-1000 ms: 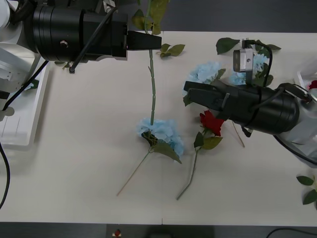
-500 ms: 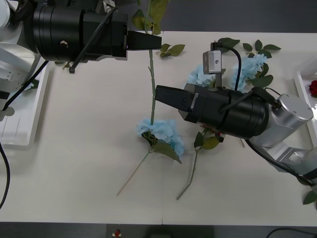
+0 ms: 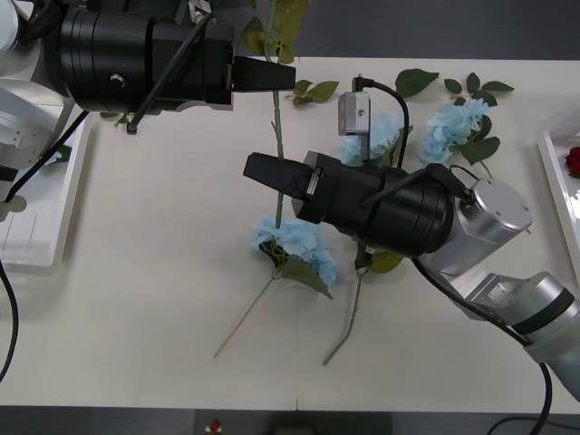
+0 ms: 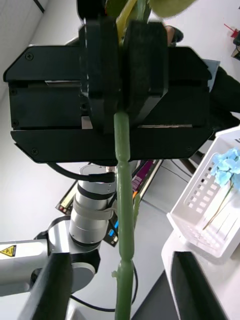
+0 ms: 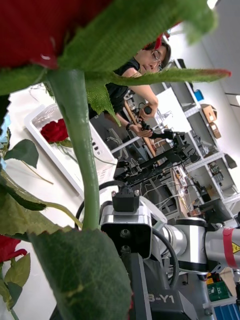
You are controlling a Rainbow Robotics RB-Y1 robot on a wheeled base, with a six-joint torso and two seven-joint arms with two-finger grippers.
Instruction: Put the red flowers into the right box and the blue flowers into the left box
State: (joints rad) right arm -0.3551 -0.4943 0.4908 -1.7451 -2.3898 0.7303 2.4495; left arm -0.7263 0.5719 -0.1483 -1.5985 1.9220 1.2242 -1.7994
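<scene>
My left gripper [image 3: 272,77] is shut on the green stem [image 3: 279,154] of a red flower held roughly level above the table; its red bloom [image 5: 35,25] shows in the top left corner of the left wrist view. My right gripper [image 3: 263,170] is open at mid-stem, its fingers [image 4: 55,285] on either side of the stem [image 4: 122,200] without touching it. Three blue flowers lie on the table: one [image 3: 299,243] under the stem's near end, two [image 3: 376,136] [image 3: 458,122] farther back. The left box [image 3: 41,227] holds a blue flower [image 4: 227,162]. The right box [image 3: 553,163] holds a red flower [image 3: 573,159].
Another green stem [image 3: 349,317] lies on the table with its head hidden under my right arm. Loose green leaf sprigs [image 3: 317,89] [image 3: 415,82] lie along the table's far edge. The table's near left part is bare.
My right arm has swept left across the table to the held stem, covering the red flower that lay there. The left arm and its flower have stayed still.
</scene>
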